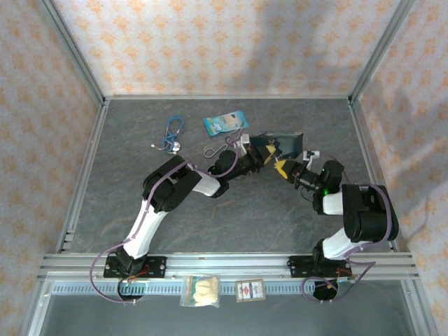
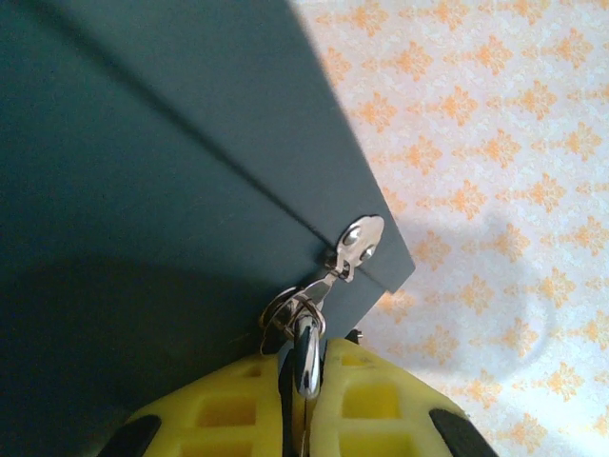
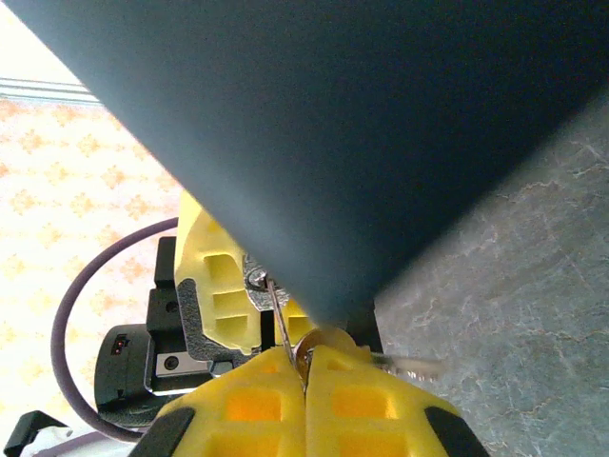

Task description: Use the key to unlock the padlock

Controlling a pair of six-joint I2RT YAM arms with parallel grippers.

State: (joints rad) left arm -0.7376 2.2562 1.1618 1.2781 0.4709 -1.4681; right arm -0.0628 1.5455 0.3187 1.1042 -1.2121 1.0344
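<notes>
From above, you are looking at both arms meeting at the dark box (image 1: 278, 142) near the middle of the tabletop (image 1: 210, 224). The left hand (image 1: 266, 154) and the right hand (image 1: 283, 169) are sitting just beside each other at its near edge. A blue stethoscope (image 1: 171, 133), forceps (image 1: 218, 148) and a blue packet (image 1: 225, 124) are lying to the left of the box.

At the left wrist, your left hand is clenching the padlock (image 2: 306, 333), which is hanging as shiny metal at the latch (image 2: 362, 238) on the box's edge.

At the right wrist, your right hand is pressing its fingers together on the key (image 3: 411, 366). The pale blade is sticking out to the right, just below the box.
</notes>
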